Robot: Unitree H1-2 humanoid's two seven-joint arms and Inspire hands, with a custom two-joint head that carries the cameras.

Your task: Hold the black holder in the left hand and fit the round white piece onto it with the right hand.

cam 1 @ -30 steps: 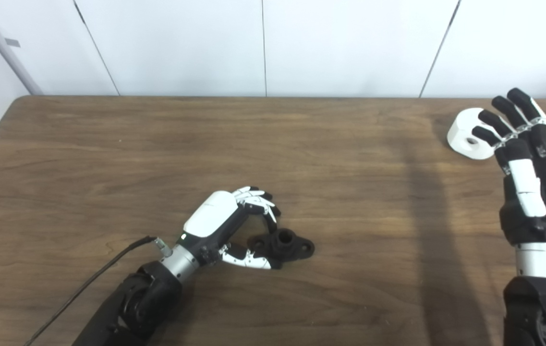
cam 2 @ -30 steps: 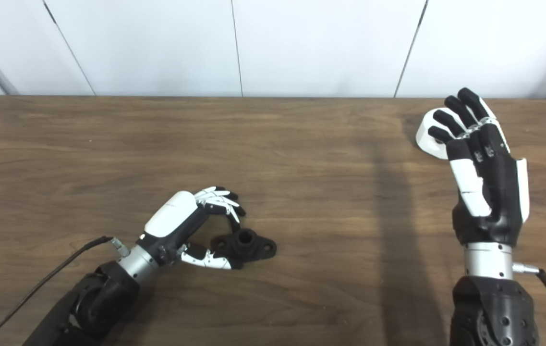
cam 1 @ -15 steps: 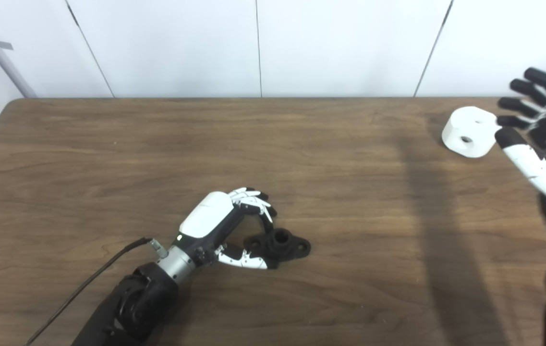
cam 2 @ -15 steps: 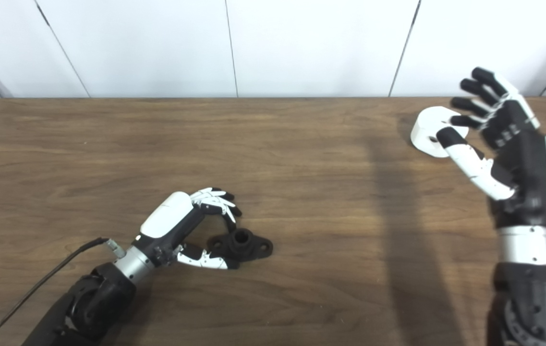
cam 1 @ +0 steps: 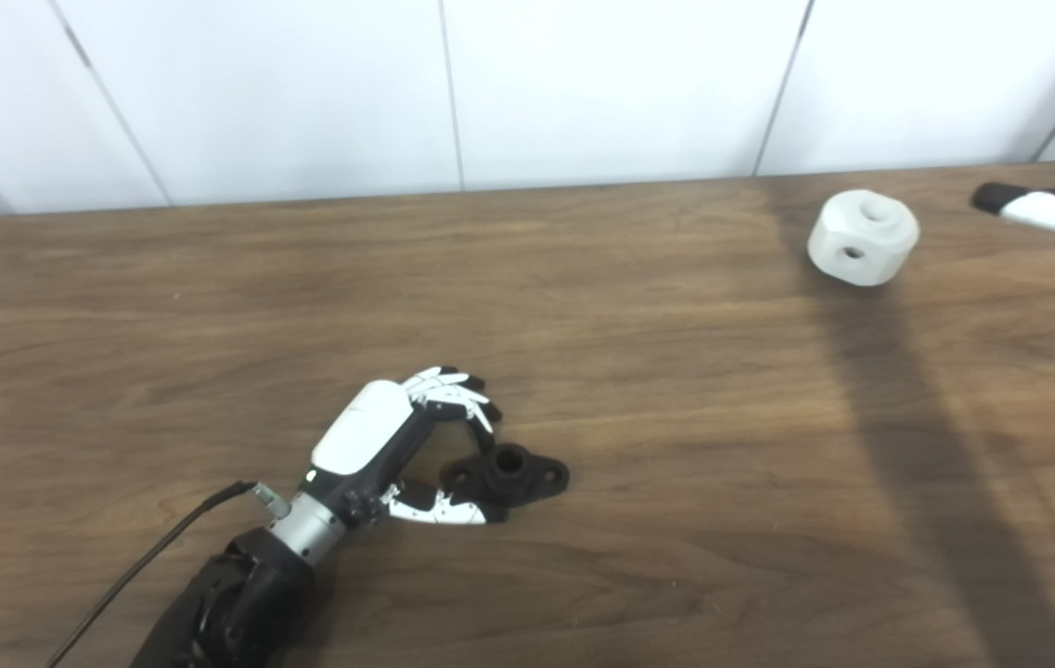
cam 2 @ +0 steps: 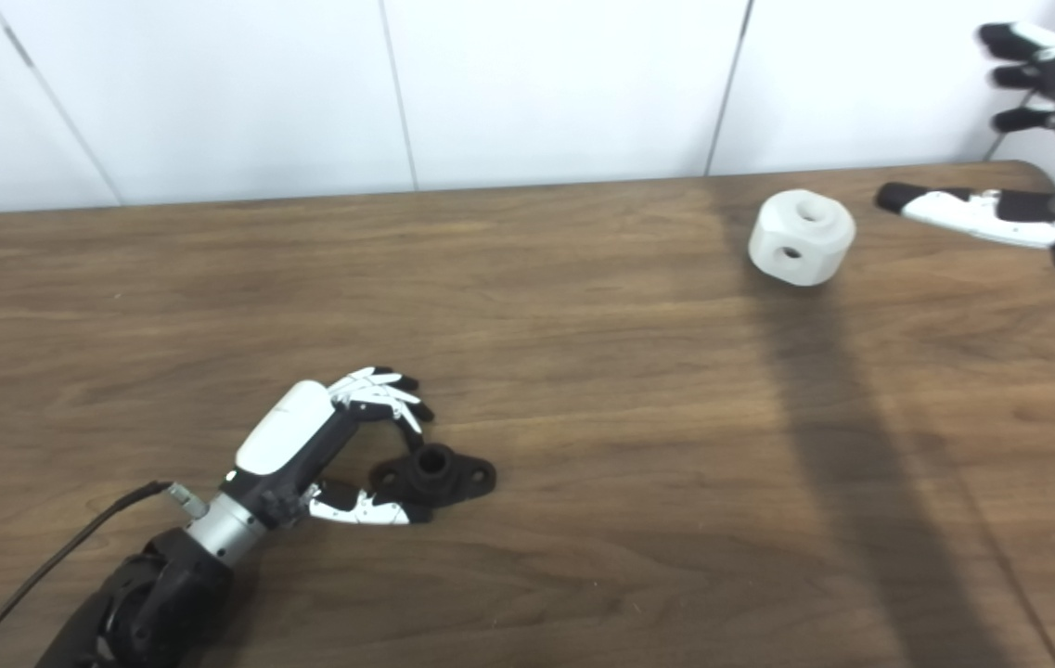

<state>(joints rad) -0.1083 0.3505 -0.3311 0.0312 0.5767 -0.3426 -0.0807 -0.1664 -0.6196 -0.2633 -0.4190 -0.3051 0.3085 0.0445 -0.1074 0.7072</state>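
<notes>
— Where do I stand on the table (cam 2: 527,306)?

— Early, by my reading; the table fills the frame, and both parts lie on it, well apart; nothing is fitted yet.

— And the left robot hand (cam 2: 323,436)?

— Lower left of centre; its fingers curl over the black holder (cam 2: 434,475) and its thumb lies along the near side; I can't tell whether it has a firm grip, and the holder sits flat on the wood.

— The right robot hand (cam 2: 1037,121)?

— Far right edge, upper corner, spread wide and holding nothing; its thumb points toward the round white piece (cam 2: 802,237), which sits in the upper right, near it but not touched.

— So my next move?

— I'd bring the right robot hand over the white piece and close on it; then lift the holder to meet it.
</notes>
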